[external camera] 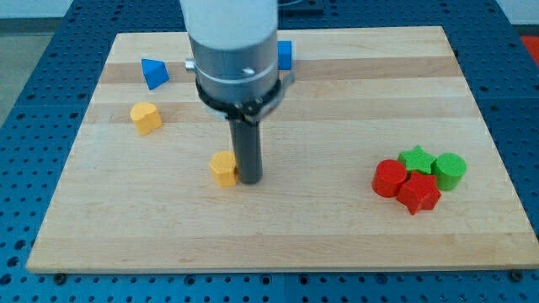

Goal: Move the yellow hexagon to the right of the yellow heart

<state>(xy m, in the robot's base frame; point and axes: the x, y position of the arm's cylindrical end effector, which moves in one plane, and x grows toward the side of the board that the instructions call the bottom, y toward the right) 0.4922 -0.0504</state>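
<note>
The yellow hexagon (223, 168) lies on the wooden board, left of centre. The yellow heart (145, 117) lies further to the view's left and a little higher. My tip (250, 180) stands right against the hexagon's right side, touching or nearly touching it. The rod comes down from the arm's grey and white body (236, 59) at the view's top.
A blue block (154, 72) lies at the upper left and another blue block (285, 55) shows partly behind the arm. At the right sits a cluster: a red cylinder (388, 178), a red star (418, 193), a green star (416, 159) and a green cylinder (450, 171).
</note>
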